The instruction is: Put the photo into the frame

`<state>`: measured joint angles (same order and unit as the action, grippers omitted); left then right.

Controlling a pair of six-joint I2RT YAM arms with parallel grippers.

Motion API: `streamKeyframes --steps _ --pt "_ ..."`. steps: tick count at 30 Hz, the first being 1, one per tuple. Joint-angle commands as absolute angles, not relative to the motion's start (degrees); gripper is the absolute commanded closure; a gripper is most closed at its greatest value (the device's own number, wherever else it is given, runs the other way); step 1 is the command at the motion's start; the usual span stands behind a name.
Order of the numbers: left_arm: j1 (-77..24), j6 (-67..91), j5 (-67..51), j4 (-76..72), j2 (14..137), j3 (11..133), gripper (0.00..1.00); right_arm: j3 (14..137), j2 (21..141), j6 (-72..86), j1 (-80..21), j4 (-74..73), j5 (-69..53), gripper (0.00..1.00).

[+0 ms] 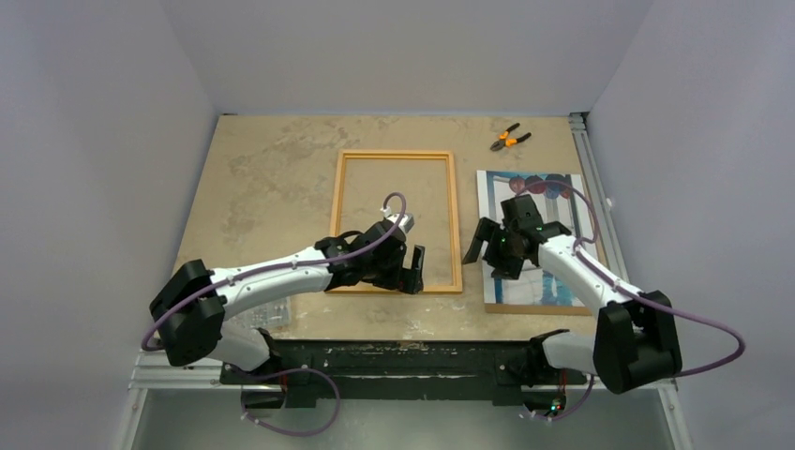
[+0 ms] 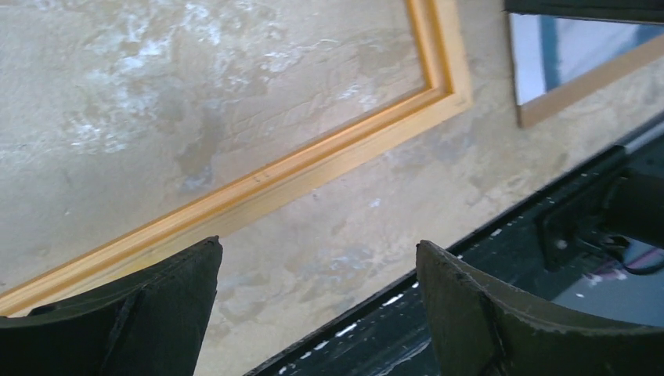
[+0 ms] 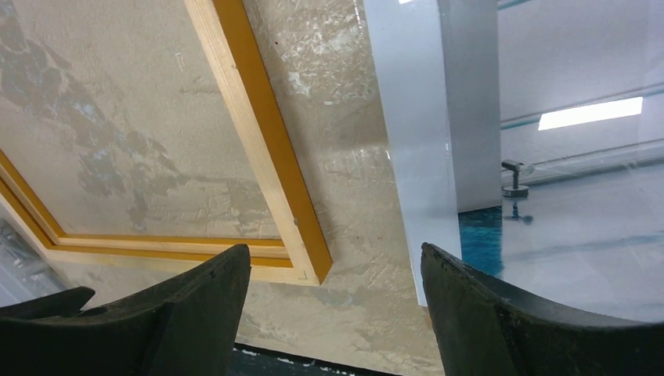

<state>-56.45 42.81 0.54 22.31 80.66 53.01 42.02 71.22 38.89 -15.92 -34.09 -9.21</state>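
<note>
The frame [image 1: 397, 155], a thin orange rectangle showing bare tabletop inside, lies flat mid-table. To its right the glossy photo [image 1: 548, 187] rests on a brown board [image 1: 534, 308]. My left gripper [image 1: 405, 277] hovers open over the frame's near rail. In the left wrist view the frame's rail [image 2: 313, 168] runs just beyond the gripper [image 2: 317, 251], with nothing between the fingers. My right gripper [image 1: 487, 255] is open at the photo's left edge. The right wrist view shows the frame's corner [image 3: 266, 157] left, the photo [image 3: 548, 196] right, and the gripper [image 3: 335, 254] over the gap.
Orange-handled pliers [image 1: 509, 140] lie at the back right. A clear plastic piece [image 1: 267, 317] sits by the left arm. A black rail [image 1: 394, 361] runs along the near table edge, and white walls enclose the other three sides.
</note>
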Motion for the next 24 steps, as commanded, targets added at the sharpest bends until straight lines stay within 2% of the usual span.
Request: streamKeyframes --steps 1,9,19,24 --pt "-56.87 40.85 5.94 24.27 81.45 53.26 0.09 46.29 74.80 37.97 -18.20 -32.11 -10.51 0.23" --pt "-56.87 41.47 6.69 24.21 81.67 51.82 0.09 51.35 84.94 38.57 -25.67 -30.60 -5.47 0.35" --pt "-56.87 42.11 9.40 26.79 72.34 50.74 0.09 54.10 91.10 38.07 -33.74 -33.92 6.19 0.55" --pt "-56.87 42.87 11.03 27.28 66.41 49.24 0.09 56.03 94.24 37.64 -38.29 -35.04 10.75 0.74"
